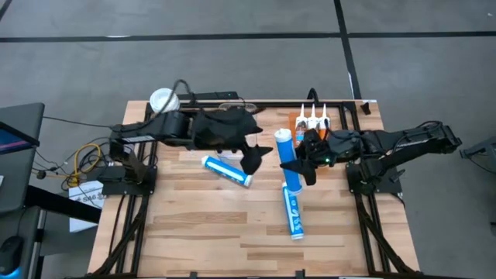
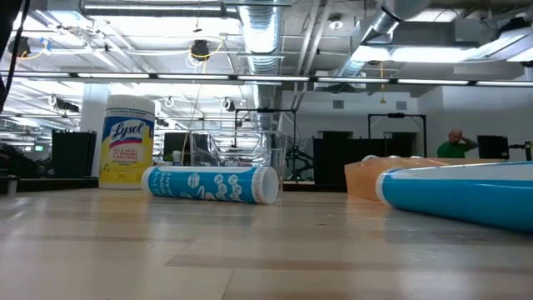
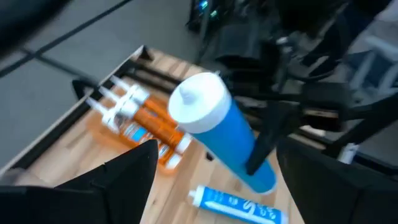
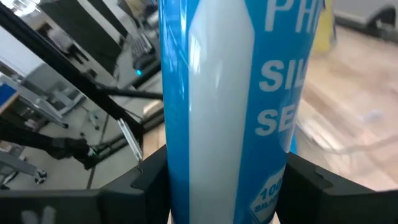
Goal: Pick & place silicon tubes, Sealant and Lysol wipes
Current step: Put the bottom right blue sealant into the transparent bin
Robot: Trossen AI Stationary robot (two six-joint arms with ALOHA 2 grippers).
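Note:
A blue silicone tube with a white cap (image 1: 286, 159) is in my right gripper (image 1: 299, 165), which is shut on it right of the table's middle. My left gripper (image 1: 254, 157) stands open just left of that tube, its fingers facing the capped end (image 3: 198, 102) and touching nothing. Two more blue tubes lie flat on the wood, one at centre left (image 1: 227, 170) and one nearer the front (image 1: 294, 212). Orange sealant tubes (image 1: 310, 120) lie at the back, just right of centre. The Lysol wipes (image 1: 163, 101) stand upright at the far left. My right gripper pinches the tube's blue body (image 4: 224, 143) about mid-length between its two fingers, which lie across the tube. It comes from the table's right side, slanting slightly down. The capped end is tilted up toward my left arm. Whether the other end touches the table I cannot tell.
A clear plastic bin (image 2: 241, 154) stands at the back, right of the wipes canister (image 2: 127, 142), and my left arm hangs over that area in the high view. Cables and a paper lie off the table's left edge (image 1: 81, 182). Bare wood lies along the near edge (image 1: 201, 240).

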